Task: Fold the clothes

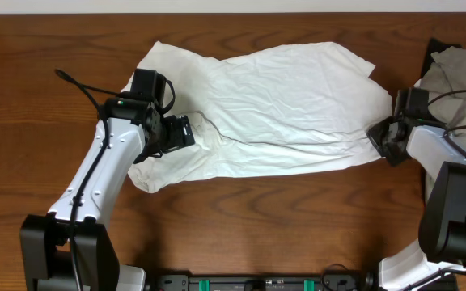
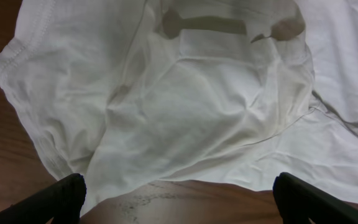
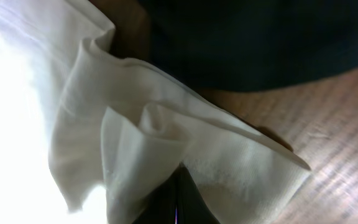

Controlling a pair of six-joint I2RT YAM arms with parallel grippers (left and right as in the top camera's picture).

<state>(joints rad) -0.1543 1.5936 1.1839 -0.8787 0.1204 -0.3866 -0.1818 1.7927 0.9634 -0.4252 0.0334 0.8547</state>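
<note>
The clothes [image 1: 273, 105], a wrinkled white T-shirt, lie spread across the back half of the wooden table [image 1: 47, 56]. My left gripper [image 1: 180, 132] hovers over the shirt's left part with its jaws wide open and nothing between them. In the left wrist view its black fingers [image 2: 61, 196] stand far apart above bare wood and the shirt's edge [image 2: 185, 106]. My right gripper [image 1: 376, 133] is at the shirt's right edge. In the right wrist view it [image 3: 180, 199] is shut on a fold of the white cloth [image 3: 135, 124].
A crumpled grey cloth [image 1: 459, 73] lies at the back right, behind my right arm. Bare wood [image 1: 281, 218] runs along the front of the table. A black rail [image 1: 257, 283] sits at the front edge between the arm bases.
</note>
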